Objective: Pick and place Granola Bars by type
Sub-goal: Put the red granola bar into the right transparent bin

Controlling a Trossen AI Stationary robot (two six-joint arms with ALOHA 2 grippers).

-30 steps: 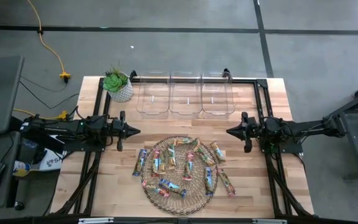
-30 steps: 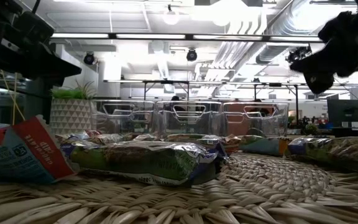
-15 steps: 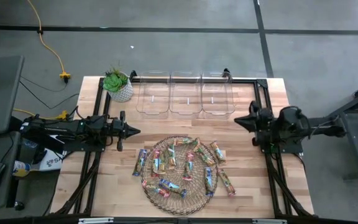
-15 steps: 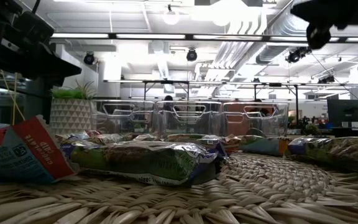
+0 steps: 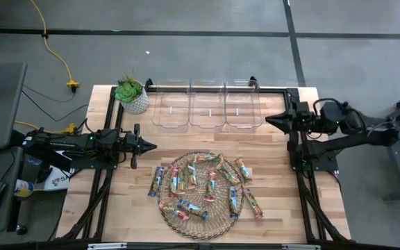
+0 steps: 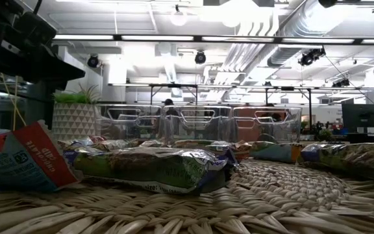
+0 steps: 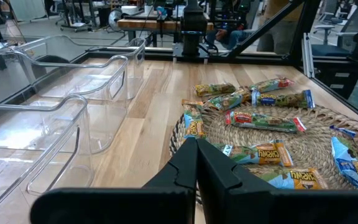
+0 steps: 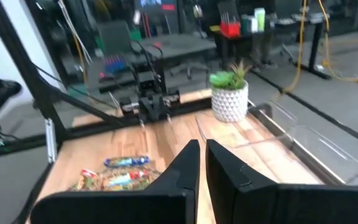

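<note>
About fifteen small oblong Granola Bars (image 5: 207, 186) in shiny blue, green-tan and red wrappers lie on and around a round woven wicker mat (image 5: 198, 223); roughly a dozen rest on the mat, one blue bar (image 5: 157, 180) sits just off its left rim and two more off its right rim. Beyond the mat stand three clear plastic bins (image 5: 207, 104) in a row, and one white patterned pot with a green plant (image 5: 132, 95) stands to their left. The left gripper (image 5: 153, 146) hangs just left of the mat, fingers pressed together and holding nothing. The right gripper (image 5: 268, 120) sits beyond the mat's right side, beside the rightmost bin, fingers nearly together, holding nothing. The low view shows a person (image 6: 169, 104) in the room behind the bins. The left wrist view shows the bars' printed wrappers, which the high view does not resolve.
</note>
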